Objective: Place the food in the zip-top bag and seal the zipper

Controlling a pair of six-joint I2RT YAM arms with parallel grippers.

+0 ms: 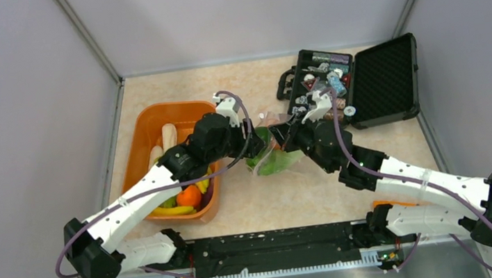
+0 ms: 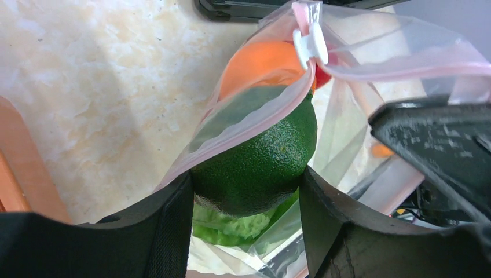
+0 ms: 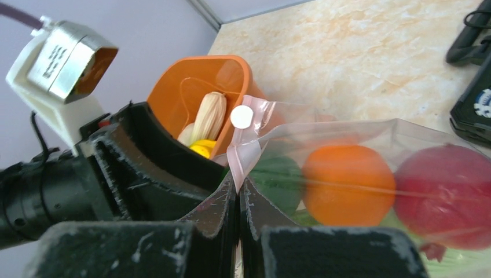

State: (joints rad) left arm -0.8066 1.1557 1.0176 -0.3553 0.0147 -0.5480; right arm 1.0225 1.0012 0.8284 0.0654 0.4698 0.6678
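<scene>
The left gripper (image 2: 244, 190) clamps a dark green fruit (image 2: 263, 153), its far side under the lip of the zip-top bag (image 2: 399, 40). The bag sits mid-desk (image 1: 292, 200), between the orange tub (image 1: 151, 129) at the left edge and the black case (image 1: 383, 81) in the far right corner. The right gripper (image 3: 238, 197), jaws closed, pinches the bag's mouth edge by the zipper (image 2: 405, 68). An orange (image 3: 347, 182) and a red fruit (image 3: 446, 185) lie inside

Bright even light, soft shadows, blurred foreground, sheen on zip-top bag (image 2: 347, 127)
</scene>
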